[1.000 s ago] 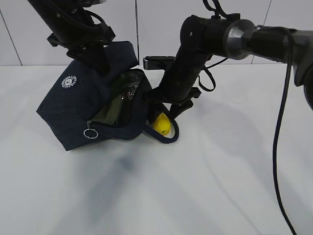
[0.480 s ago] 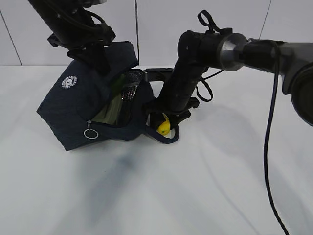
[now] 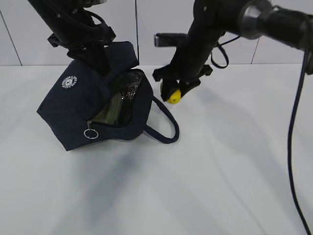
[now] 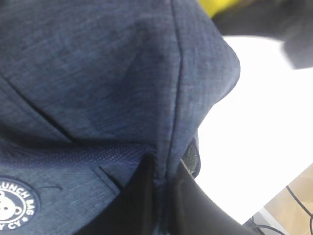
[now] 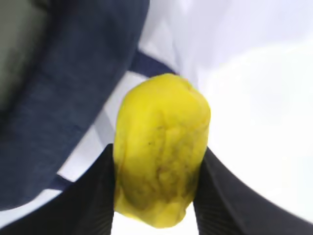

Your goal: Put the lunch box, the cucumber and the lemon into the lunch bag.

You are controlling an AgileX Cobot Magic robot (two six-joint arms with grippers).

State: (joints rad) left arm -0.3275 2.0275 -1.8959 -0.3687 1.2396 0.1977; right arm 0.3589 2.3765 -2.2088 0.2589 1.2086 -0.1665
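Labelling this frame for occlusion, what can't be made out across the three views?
- Cucumber: not identifiable; in the exterior view the lunch bag opening shows only pale green and mesh in shadow.
- Lunch box: only a pale green sliver, the rest hidden by bag fabric.
- Left gripper: only its fingers show at the bottom edge in the left wrist view, pinching a fabric fold.
- Lemon: its underside is hidden by the right gripper.
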